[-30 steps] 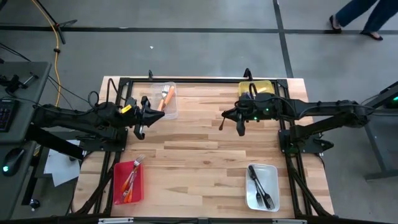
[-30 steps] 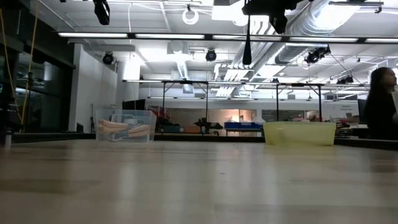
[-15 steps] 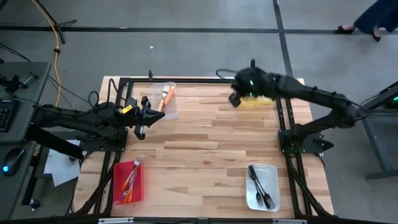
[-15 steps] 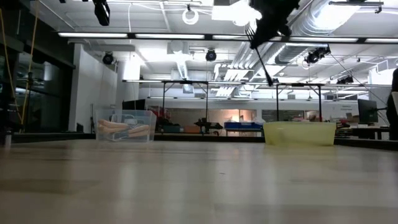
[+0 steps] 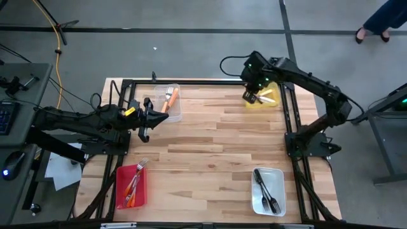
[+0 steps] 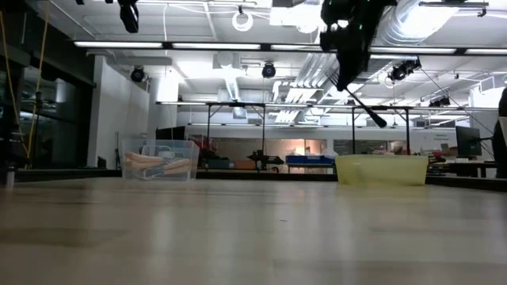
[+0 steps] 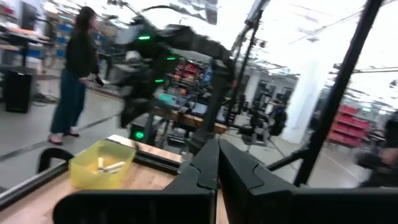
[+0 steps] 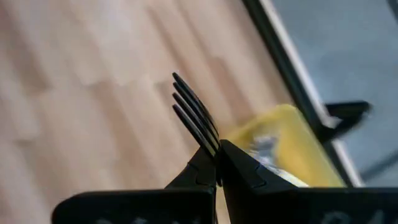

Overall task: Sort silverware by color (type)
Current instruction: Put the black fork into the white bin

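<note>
Left pincer (image 5: pixel 144 133) clenched on nothing, parked beside the clear bin (image 5: pixel 170 102). Right pincer (image 5: pixel 252 95) is clamped on a dark fork (image 8: pixel 196 121), hovering over the yellow bin (image 5: pixel 273 86) at the table's (image 5: pixel 210 152) far edge. Low view shows the handle slanting down toward it, I think. I'd lower first, then release, so it can't bounce out.

Right hand (image 5: pixel 252 97) pinched closed, raised; left hand (image 5: pixel 144 135) closed, waiting.

A black fork (image 8: pixel 194 119) shows above a yellow bin (image 5: pixel 262 100); red bin (image 5: pixel 121 184), white bin (image 5: pixel 280 187).
</note>
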Available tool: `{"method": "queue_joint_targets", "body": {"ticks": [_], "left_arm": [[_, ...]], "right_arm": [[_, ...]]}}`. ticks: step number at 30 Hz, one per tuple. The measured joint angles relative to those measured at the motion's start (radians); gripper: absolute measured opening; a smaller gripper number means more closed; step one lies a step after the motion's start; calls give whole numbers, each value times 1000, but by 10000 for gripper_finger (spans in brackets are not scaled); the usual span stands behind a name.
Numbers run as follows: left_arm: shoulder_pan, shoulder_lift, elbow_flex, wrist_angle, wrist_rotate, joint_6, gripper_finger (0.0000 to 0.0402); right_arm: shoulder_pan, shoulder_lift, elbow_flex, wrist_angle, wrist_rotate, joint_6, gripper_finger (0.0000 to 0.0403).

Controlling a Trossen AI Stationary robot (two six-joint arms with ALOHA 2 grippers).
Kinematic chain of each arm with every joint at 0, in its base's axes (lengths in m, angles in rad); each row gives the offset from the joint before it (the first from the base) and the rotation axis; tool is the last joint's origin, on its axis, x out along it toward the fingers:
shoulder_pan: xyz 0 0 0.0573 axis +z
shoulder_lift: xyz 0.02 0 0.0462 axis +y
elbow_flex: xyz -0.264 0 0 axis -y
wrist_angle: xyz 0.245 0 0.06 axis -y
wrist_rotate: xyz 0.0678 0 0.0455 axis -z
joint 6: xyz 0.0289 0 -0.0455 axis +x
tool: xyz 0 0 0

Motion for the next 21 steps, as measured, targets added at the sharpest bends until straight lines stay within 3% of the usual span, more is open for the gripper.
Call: {"method": "queue_joint_targets", "body": {"ticks": [5, 8, 17, 21], "left_arm": [[0, 0, 0, 1, -31, 42, 0], [1, 0, 0, 1, -31, 43, 0], [1, 0, 0, 0, -31, 43, 0], [1, 0, 0, 1, -31, 43, 0]], "right_arm": [[135, -110, 0, 20, -97, 176, 0], [297, -175, 2, 39, -105, 354, 0], [978, -152, -41, 19, 3, 1235, 0], [1198, -98, -61, -14, 61, 1641, 0]]}}
